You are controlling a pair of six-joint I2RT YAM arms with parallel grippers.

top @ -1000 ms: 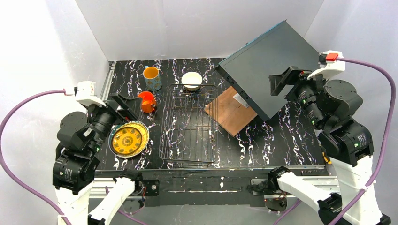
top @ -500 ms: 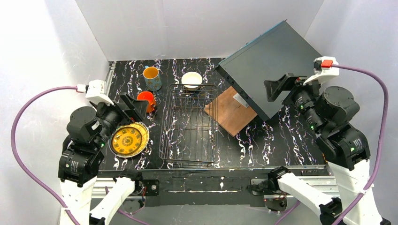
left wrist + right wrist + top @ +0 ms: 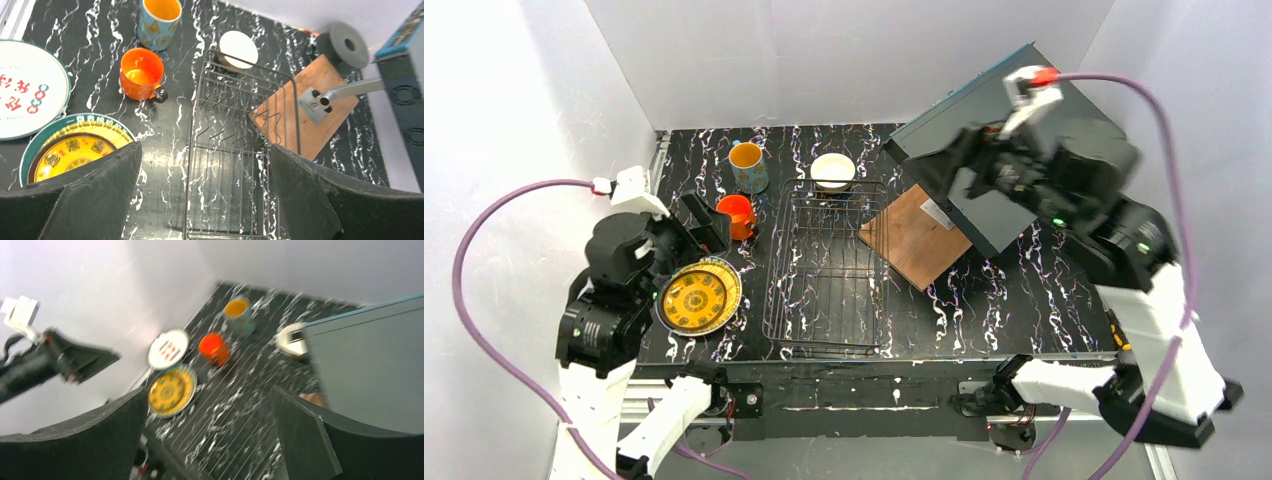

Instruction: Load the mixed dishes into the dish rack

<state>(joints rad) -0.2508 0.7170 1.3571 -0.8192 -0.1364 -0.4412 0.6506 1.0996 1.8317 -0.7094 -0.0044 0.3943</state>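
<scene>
Right jaws higher over slanted panel [image 3: 954, 110]

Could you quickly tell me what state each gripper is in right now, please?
Left gripper: open, holding nothing.
Right gripper: open, holding nothing.

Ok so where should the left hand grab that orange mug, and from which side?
Probably by its rim, straight down from above: the orange mug stands upright, mouth open, so one finger can go inside and one outside. Use the wall away from the handle, which sticks out toward the dish rack.
</scene>
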